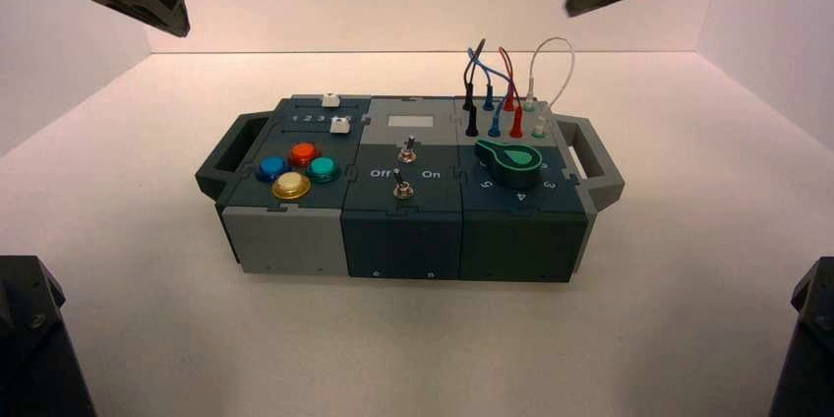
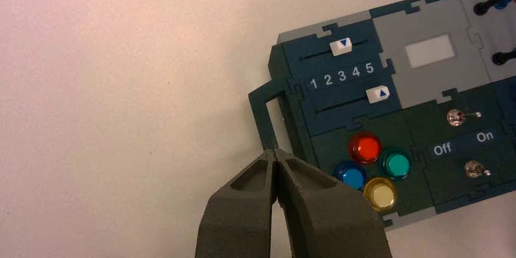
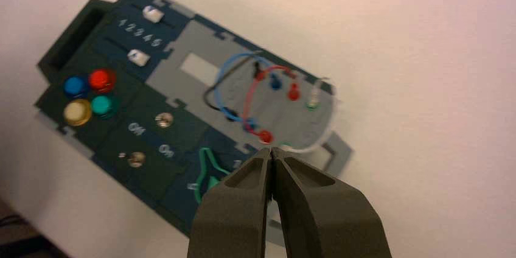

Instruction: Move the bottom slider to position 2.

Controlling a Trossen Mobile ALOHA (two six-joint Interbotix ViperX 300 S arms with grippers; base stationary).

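The left gripper (image 2: 274,151) is the nearer of the two. It hangs above the box's left side with its fingertips pressed together, no gap between them and nothing held. The bottom slider (image 2: 378,94), a small white knob, lies below that gripper and off to its right, on the box's left panel, between the digit row and the coloured buttons (image 2: 367,148). It sits at the far right end of its track (image 2: 341,105), by the 5.

The relation that counts is the track's line against the gripper: it runs left to right across the box, and position 2 (image 2: 328,79) is on the gripper's side of the knob. So the left gripper likely has to go right past the 2, come down at the knob, then bring it back left along the slot. Closed tips could push from the knob's right side; a grip would need them parted first. Straying off the line might catch the red button or the upper slider (image 2: 341,46).

The right gripper (image 3: 271,151), also closed and empty, is moving over the box's right side, farther from the knob.
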